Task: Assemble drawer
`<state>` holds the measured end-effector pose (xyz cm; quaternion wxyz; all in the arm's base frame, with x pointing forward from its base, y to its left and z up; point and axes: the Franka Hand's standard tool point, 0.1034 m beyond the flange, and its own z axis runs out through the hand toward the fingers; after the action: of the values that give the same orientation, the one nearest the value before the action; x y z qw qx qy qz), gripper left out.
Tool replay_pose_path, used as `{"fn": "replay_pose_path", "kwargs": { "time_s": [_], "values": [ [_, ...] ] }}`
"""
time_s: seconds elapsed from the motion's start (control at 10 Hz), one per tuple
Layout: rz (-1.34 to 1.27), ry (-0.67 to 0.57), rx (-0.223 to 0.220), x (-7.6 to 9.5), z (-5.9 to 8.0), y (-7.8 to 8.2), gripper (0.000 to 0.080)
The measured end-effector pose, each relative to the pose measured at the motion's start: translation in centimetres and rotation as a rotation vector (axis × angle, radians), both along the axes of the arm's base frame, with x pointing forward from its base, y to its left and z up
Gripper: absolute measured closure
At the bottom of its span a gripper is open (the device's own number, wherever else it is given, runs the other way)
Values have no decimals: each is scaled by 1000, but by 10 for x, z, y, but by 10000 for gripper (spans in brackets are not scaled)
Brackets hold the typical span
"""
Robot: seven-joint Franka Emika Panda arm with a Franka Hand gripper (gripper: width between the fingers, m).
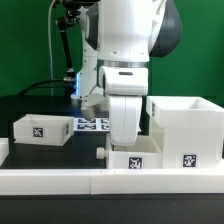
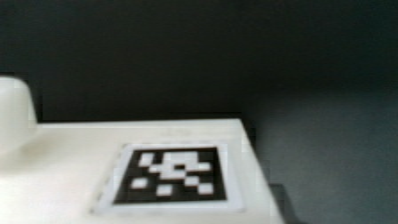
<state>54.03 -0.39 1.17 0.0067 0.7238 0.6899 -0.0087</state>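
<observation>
The drawer set shows in the exterior view. The tall boxy shell (image 1: 186,125) stands at the right with a tag low on its front. One low tray (image 1: 41,128) lies at the left. A second tray (image 1: 138,160) sits in the middle, against the shell. My gripper (image 1: 120,147) hangs straight down right over this middle tray, and the hand hides its fingertips. The wrist view shows a white tagged face (image 2: 175,176) close below, with no fingers in sight.
The long white border rail (image 1: 60,181) runs along the front. The marker board (image 1: 92,124) lies behind, between the left tray and the arm. A white rounded edge (image 2: 15,115) shows in the wrist view. The table (image 2: 267,60) is black.
</observation>
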Motion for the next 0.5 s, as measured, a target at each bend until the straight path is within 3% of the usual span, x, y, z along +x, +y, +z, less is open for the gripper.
{"fn": "replay_pose_path", "kwargs": {
  "time_s": [0.5],
  "values": [
    [-2,1,2,0,0,4,758]
  ]
}}
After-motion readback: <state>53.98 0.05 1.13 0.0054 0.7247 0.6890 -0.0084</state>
